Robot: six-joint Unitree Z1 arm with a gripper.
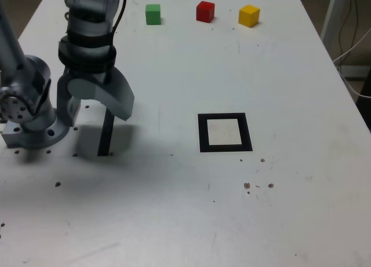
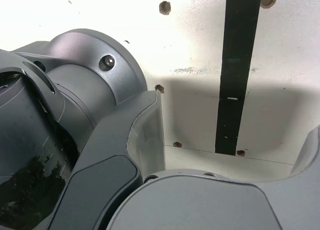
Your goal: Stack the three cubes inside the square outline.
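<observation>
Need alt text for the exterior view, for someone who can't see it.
Gripper open above a black strip, holding nothing; square outline without cubes. Green, red and yellow cubes stand apart along the table's far edge.

Below the open gripper [image 1: 95,99] lies a pale tabletop [image 1: 174,197], scuffed and dotted with small holes — a soft shadow [image 2: 195,105] and a straight black strip [image 2: 237,65] right beneath it. Well apart from it, toward the exterior view's right, a pale post [image 1: 334,12] stands beside thin cables [image 1: 353,47] — beyond the table's edge.
</observation>
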